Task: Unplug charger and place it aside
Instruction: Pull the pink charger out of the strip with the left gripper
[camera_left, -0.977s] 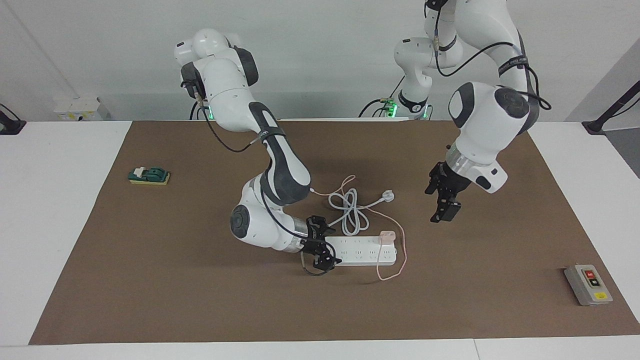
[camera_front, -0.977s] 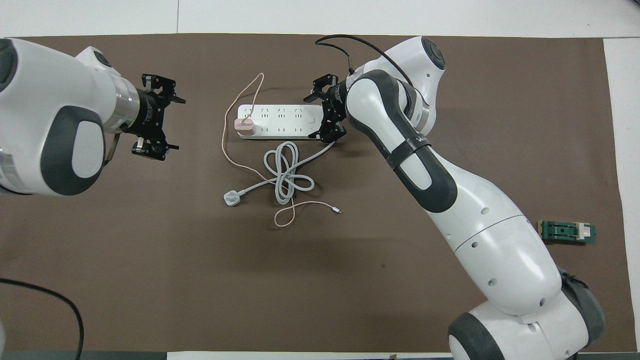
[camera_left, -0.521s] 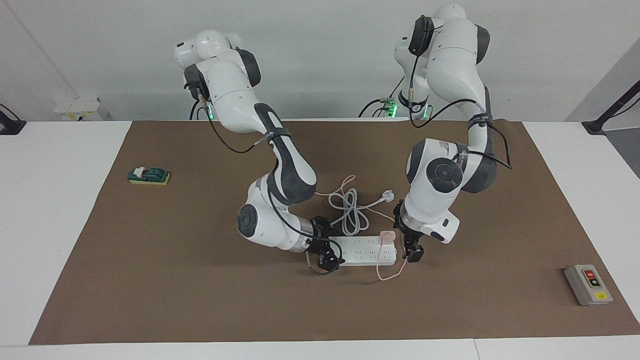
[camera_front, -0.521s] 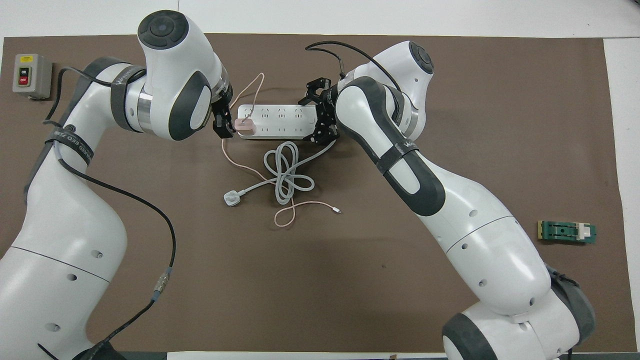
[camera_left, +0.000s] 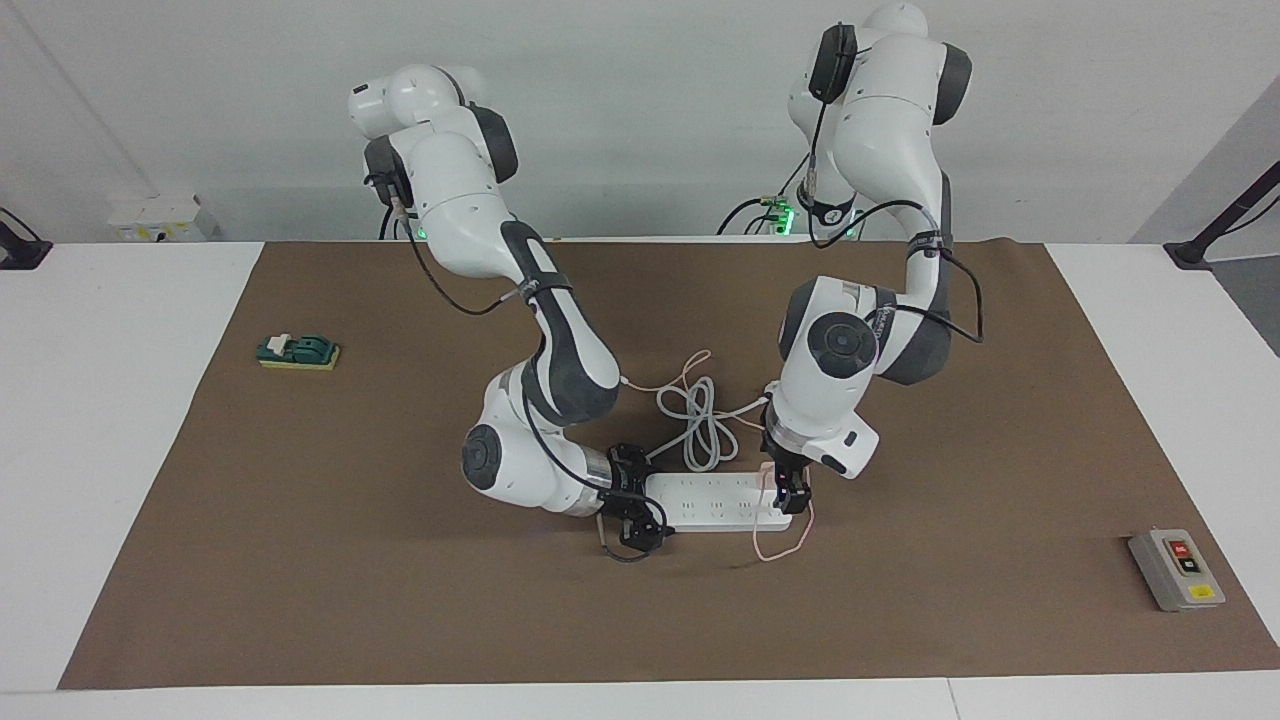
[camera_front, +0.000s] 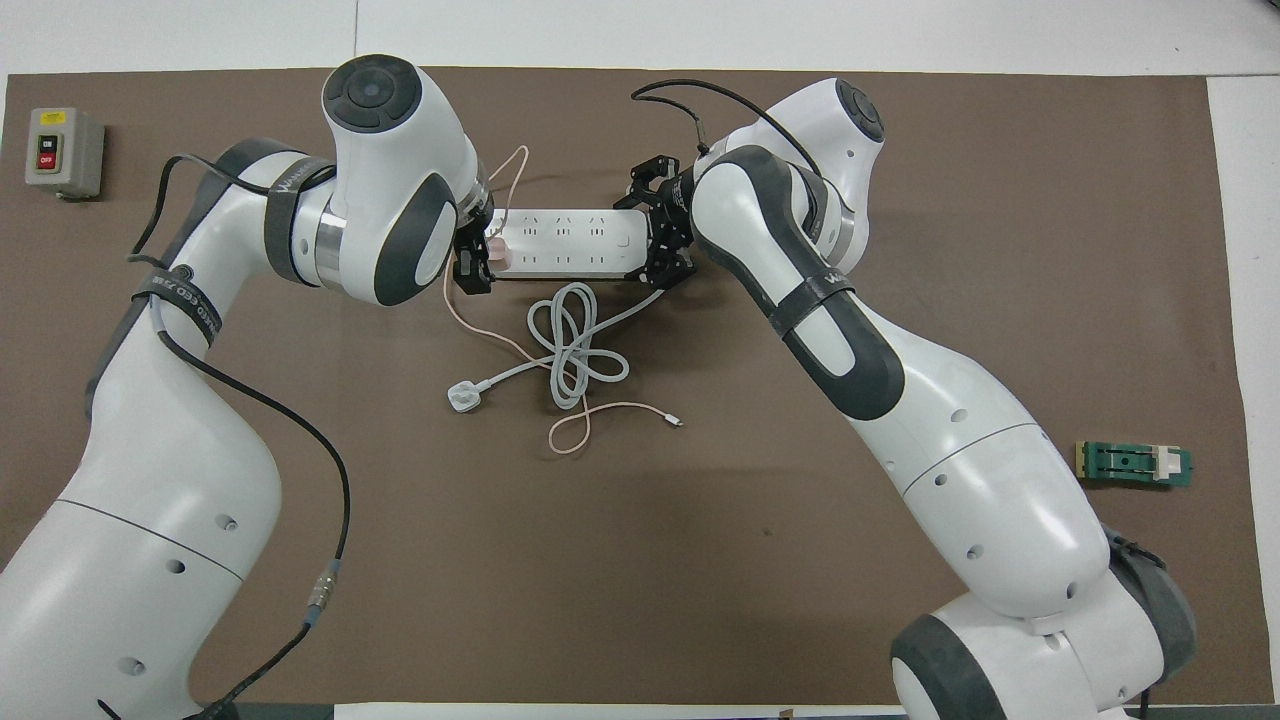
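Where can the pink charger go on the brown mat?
Bare mat lies between the power strip and the grey switch box, between the strip and the green block, and along the mat edge farthest from the robots. Crowded at the strip: left end effector, right end effector, charger, coiled white cord.

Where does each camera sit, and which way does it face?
Facing view: high across the table, looking at the robots; both arms show nearly whole, coming from the top.
Overhead view: high above the robots' end, looking forward and steeply down; both arms enter from the bottom.
Shared: brown mat, long white plastic power strip, small pale-pink cube charger, left gripper at the charger, right gripper at the strip's end toward the right arm; the views are half a turn apart.
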